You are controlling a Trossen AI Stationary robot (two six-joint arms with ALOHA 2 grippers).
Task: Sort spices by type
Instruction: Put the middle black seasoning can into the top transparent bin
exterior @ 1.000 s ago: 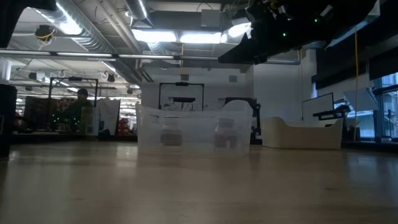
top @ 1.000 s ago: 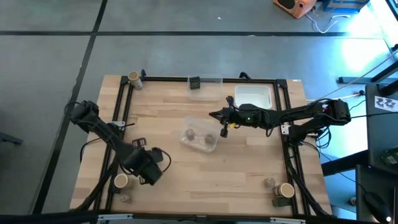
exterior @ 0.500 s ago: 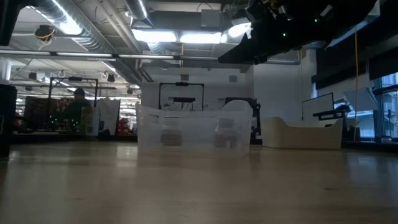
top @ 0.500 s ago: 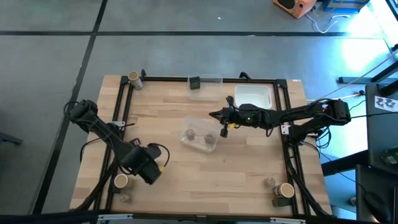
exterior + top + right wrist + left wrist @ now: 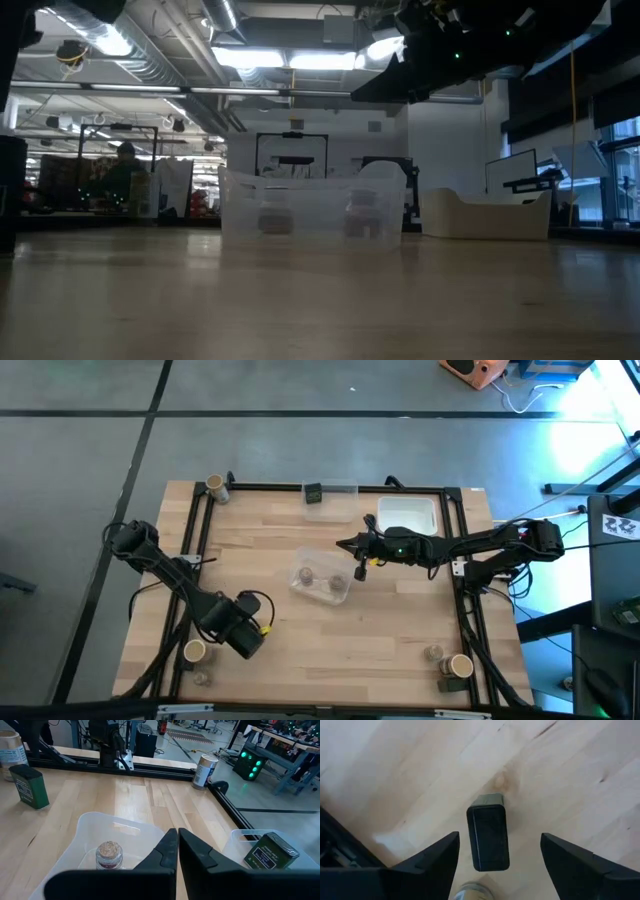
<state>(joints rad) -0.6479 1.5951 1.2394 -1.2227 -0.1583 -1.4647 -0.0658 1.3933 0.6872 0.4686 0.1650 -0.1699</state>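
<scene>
Wood grain fills the left wrist view, where a dark boxy spice tin lies on the table between the spread fingers of the left tool, touching neither; a round metal rim just beside it peeks in at the edge. From above, that left tool sits over the near-left part of the table and hides the tin entirely, while a tan-topped jar and a small grey-brown jar stand close by inside the black rail. At the near-right corner, only the overhead camera shows another tan-topped jar, a small jar and a dark box. Mid-table, a clear bin holds two small round jars. The right tool hangs above the bin's right edge with its fingers pressed together and empty; its own camera shows a cork-topped jar inside. Farther back, a second clear bin holds a dark tin, next to a white tray, and a tan-topped jar stands at the far-left corner. The table-level camera alone catches a person in the room behind.
</scene>
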